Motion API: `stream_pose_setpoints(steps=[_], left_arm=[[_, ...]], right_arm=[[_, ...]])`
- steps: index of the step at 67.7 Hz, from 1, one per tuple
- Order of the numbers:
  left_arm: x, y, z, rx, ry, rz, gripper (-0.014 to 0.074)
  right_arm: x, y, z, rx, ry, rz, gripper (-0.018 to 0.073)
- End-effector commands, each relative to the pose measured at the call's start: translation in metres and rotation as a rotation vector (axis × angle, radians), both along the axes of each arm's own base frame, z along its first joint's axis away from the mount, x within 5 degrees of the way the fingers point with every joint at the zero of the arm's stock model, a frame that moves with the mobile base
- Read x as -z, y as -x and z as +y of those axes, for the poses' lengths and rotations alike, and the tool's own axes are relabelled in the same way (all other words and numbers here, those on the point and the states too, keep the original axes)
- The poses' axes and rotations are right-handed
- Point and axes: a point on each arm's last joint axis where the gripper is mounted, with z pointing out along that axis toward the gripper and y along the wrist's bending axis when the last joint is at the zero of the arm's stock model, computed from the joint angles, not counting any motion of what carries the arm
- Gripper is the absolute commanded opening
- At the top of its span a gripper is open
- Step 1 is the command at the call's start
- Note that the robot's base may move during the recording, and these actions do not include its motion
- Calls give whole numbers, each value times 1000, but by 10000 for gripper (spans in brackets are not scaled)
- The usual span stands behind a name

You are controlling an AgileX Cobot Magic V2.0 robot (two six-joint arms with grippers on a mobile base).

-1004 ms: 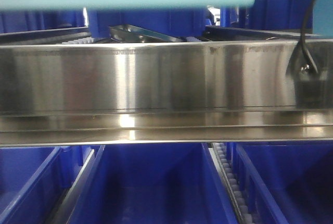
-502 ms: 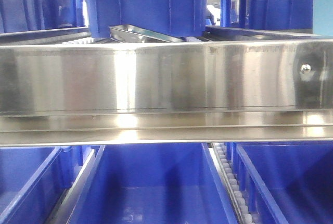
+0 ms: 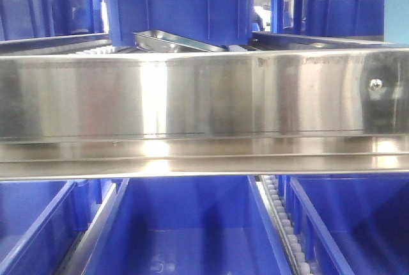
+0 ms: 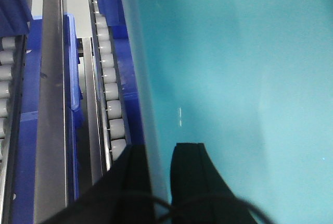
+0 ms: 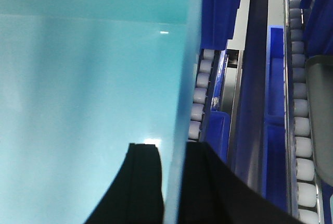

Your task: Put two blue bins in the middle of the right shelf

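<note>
A light blue bin [image 4: 234,78] fills most of the left wrist view, and its inside [image 5: 88,78] fills the left of the right wrist view. My left gripper [image 4: 161,148] is shut on the bin's left wall, one black finger inside and one outside. The bin's right wall is pinched the same way by my right gripper [image 5: 174,148]. In the front view a strip of another light blue bin [image 3: 396,6] shows at the upper right edge. No gripper appears in the front view.
A wide steel shelf rail [image 3: 204,96] crosses the front view. Dark blue bins [image 3: 172,0] and a metal tray [image 3: 172,41] sit on the level above it, more dark blue bins [image 3: 185,230] below. Roller tracks [image 4: 112,88] [image 5: 200,94] run under the held bin.
A second ago the light blue bin spanned the top of the front view with a black cable at right. It has shifted out of view.
</note>
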Motion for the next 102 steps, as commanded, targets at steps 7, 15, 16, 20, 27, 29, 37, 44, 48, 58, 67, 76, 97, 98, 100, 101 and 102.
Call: stream_pose_setpoints(steps=[7,15,16,20,27,29,37,44,48,58,67,76,97,98,100,101,102], left_arm=[[-10,4,-2,22,28,-62,-111],[-11,4,-2,21,32,-72,-111],[-11,4,-2,21,32,-72,-111],[-12,3,-2,21,34,-80,-111],[-14,2,-2,19,44,-108,-111],[-15,1,-2,18,47,-118,-111],[-19,-1,-3,15,63,-163,-111],[-22,-3,-3,12,78,-206,-111],[-24,-4,-4,10,87,-234,-111],[-30,-6,-4,5,109,-296,-111],[-35,-8,-4,2,127,-348,-111],[-39,-10,-4,-2,144,-399,-111],[-46,-11,-5,-7,168,-469,-111],[-46,-11,-5,-7,168,-469,-111],[-46,-11,-5,-7,169,-470,-111],[-46,-11,-5,-7,169,-470,-111],[-46,-11,-5,-7,169,-470,-111]], right_arm=[[-12,4,-5,1,-12,-70,-152],[-12,4,-5,1,-12,-70,-152],[-12,4,-5,1,-12,-70,-152],[-12,4,-5,1,-12,-70,-152],[-12,4,-5,1,-12,-70,-152],[-13,4,-5,1,-16,-77,-152],[-16,2,-4,2,-32,-110,-152],[-17,2,-4,2,-39,-125,-152],[-17,2,-4,2,-40,-127,-152],[-17,2,-4,2,-40,-127,-152],[-17,2,-4,2,-40,-127,-152],[-17,2,-4,2,-40,-127,-152],[-15,-2,-3,2,-40,-125,-152],[-15,-2,-3,2,-40,-125,-152],[-14,-3,-2,2,-41,-128,-152],[-14,-4,-2,2,-41,-128,-152],[-13,-5,-1,3,-42,-130,-152]])
